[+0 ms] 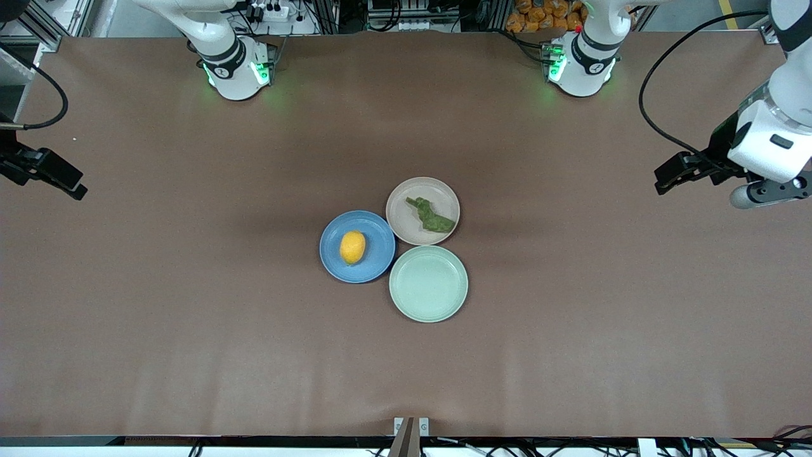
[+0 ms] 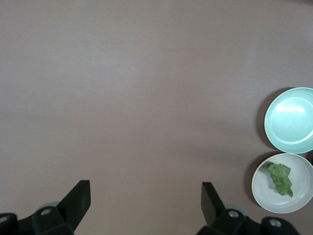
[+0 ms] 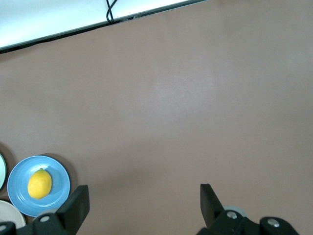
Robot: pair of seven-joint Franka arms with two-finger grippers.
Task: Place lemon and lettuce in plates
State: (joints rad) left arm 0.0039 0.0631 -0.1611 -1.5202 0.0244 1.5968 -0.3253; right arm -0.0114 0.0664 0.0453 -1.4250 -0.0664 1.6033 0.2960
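Observation:
The lemon point(image 1: 353, 247) lies in the blue plate point(image 1: 375, 230) in the middle of the table. The lettuce point(image 1: 431, 216) lies in the beige-pink plate point(image 1: 439, 192), which touches the blue plate and is farther from the front camera. My left gripper point(image 1: 666, 179) is open and empty, up over bare table at the left arm's end. Its wrist view point(image 2: 145, 188) shows the lettuce point(image 2: 280, 178) in its plate point(image 2: 259, 188). My right gripper point(image 1: 75, 186) is open and empty over bare table at the right arm's end. Its wrist view point(image 3: 144, 192) shows the lemon point(image 3: 39, 183) in the blue plate point(image 3: 17, 188).
A pale mint-green plate point(image 1: 429, 283) holds nothing and sits against the other two, nearest the front camera; it also shows in the left wrist view point(image 2: 291, 120). Brown table cover lies all round the plates. The table's front edge point(image 3: 98, 24) shows in the right wrist view.

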